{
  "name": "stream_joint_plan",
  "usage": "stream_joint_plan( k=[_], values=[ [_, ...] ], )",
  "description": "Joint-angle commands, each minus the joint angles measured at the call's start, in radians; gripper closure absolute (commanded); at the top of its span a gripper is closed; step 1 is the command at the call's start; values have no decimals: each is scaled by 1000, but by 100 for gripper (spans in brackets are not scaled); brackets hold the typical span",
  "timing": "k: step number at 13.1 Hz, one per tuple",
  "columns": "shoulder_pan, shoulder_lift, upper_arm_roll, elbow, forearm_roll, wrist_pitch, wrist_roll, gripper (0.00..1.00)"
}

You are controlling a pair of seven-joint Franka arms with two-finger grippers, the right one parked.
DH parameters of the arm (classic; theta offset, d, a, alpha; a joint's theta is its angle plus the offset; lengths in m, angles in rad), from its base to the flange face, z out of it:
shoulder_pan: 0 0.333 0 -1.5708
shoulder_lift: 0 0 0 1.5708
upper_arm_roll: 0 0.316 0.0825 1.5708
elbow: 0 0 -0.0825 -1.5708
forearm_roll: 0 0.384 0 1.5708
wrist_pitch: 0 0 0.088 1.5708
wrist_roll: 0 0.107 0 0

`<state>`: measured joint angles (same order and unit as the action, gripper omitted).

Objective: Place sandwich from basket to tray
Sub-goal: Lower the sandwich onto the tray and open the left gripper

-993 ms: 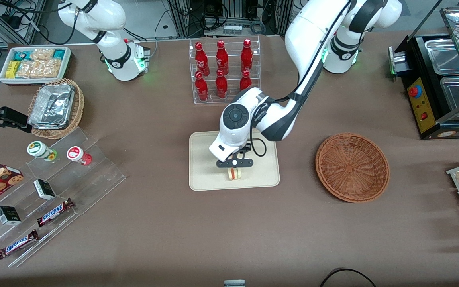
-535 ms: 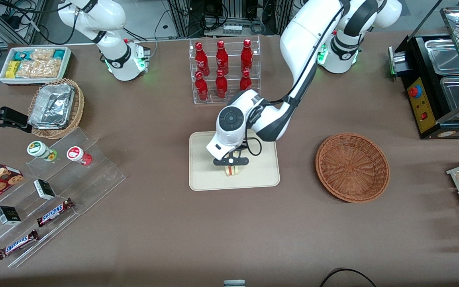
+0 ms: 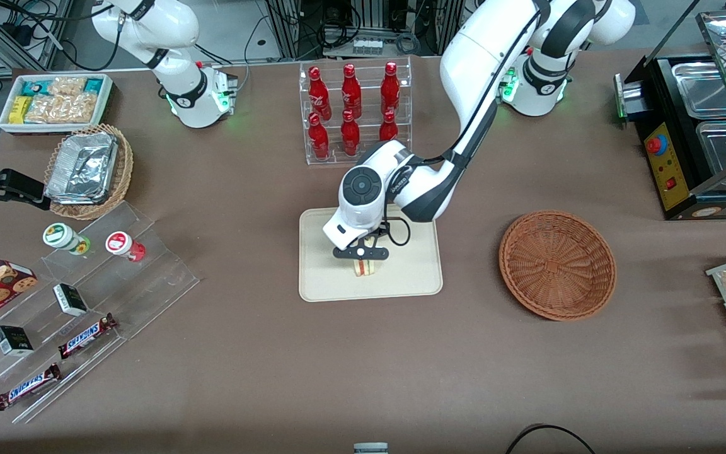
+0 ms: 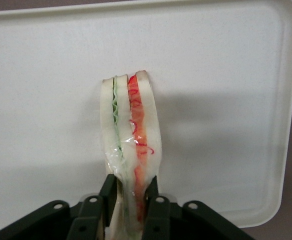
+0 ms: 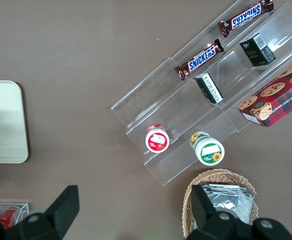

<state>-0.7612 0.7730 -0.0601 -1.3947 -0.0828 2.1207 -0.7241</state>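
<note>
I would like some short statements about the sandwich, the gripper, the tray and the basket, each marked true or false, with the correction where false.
1. The gripper is shut on the sandwich. True.
2. The sandwich lies in the round wicker basket. False: the basket holds nothing; the sandwich is over the tray, in the gripper.
3. The gripper is above the tray. True.
4. The sandwich's filling shows only green. False: the wrist view shows a green layer and a red-orange one.
5. The tray is nearer to the front camera than the rack of red bottles. True.
</note>
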Motion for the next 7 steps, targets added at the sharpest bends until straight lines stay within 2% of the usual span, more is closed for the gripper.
stream_joint_plan(
  k=[1,4,7],
  values=[
    [3,-15,13,26,-11,-54,12,1],
    [8,-79,19,29,-17,-94,0,1],
    [62,-162,25,28,-23,-96,-44,1]
  ],
)
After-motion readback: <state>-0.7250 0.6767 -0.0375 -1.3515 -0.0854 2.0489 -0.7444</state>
